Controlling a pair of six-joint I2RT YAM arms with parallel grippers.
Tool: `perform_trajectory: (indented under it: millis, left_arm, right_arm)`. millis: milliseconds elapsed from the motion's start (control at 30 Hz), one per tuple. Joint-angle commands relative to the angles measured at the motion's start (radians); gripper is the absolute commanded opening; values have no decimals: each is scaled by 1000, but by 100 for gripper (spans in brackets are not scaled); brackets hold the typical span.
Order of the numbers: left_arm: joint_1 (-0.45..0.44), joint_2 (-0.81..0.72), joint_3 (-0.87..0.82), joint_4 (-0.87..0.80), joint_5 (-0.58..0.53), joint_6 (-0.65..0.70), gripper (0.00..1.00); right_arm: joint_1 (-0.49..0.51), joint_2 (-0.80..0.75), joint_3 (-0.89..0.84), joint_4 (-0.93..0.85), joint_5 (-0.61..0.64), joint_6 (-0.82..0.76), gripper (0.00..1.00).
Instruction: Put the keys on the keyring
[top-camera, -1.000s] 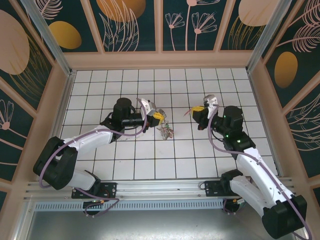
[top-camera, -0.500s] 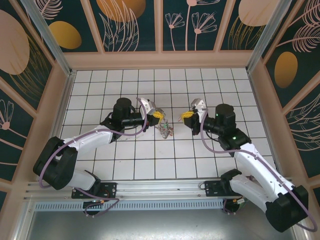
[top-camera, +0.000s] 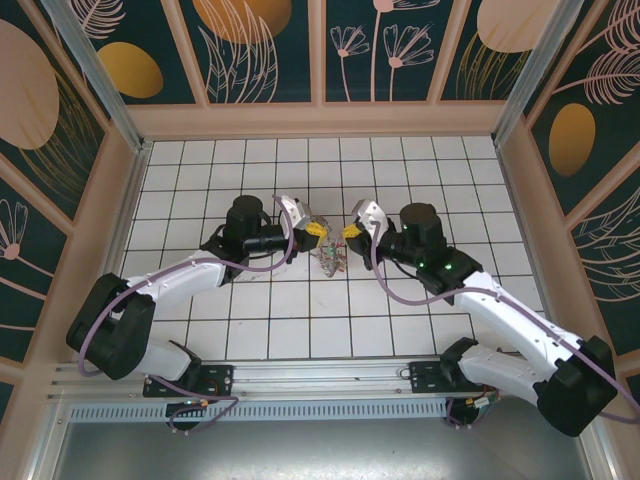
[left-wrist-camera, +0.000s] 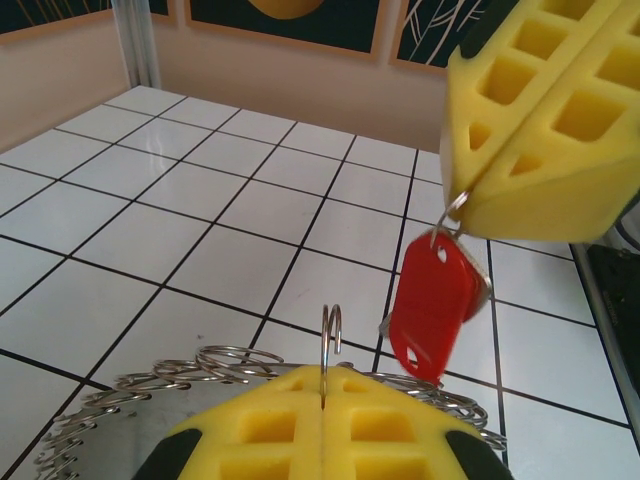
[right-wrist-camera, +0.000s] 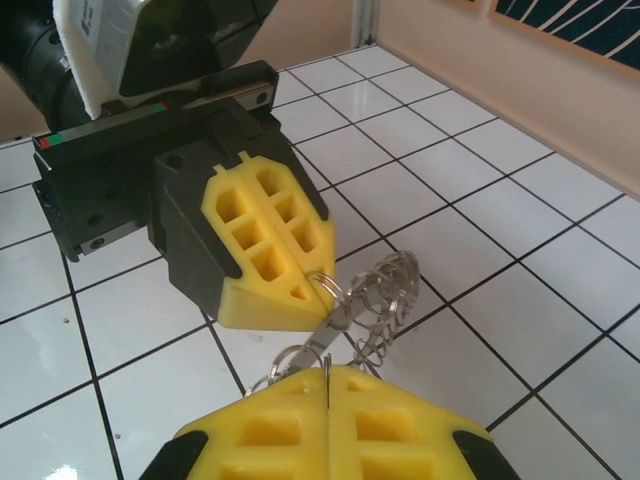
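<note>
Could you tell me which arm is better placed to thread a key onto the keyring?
Likely right: the right gripper pinches the red-tagged key beside the keyring, held by the left gripper.

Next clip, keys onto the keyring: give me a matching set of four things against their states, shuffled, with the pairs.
Things:
1 left gripper
2 right gripper
3 key
4 keyring

States:
a red tag, dangling above the tiles
b rim lined with wire loops
c jaws shut on the key
d jaws shut on the keyring

Pairs: 1-d, 2-c, 3-a, 4-b
</note>
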Motion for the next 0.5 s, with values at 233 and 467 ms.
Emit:
perform_trajectory:
  millis: [233,467]
  left_arm:
    - [-3,-21,31,21,13,-3,0]
    - [-3,-18,30,15,13,12,0]
  right_arm:
    - [26,80,73,23,-24,-60,0]
    - [30,104,89,33,-56,-66,0]
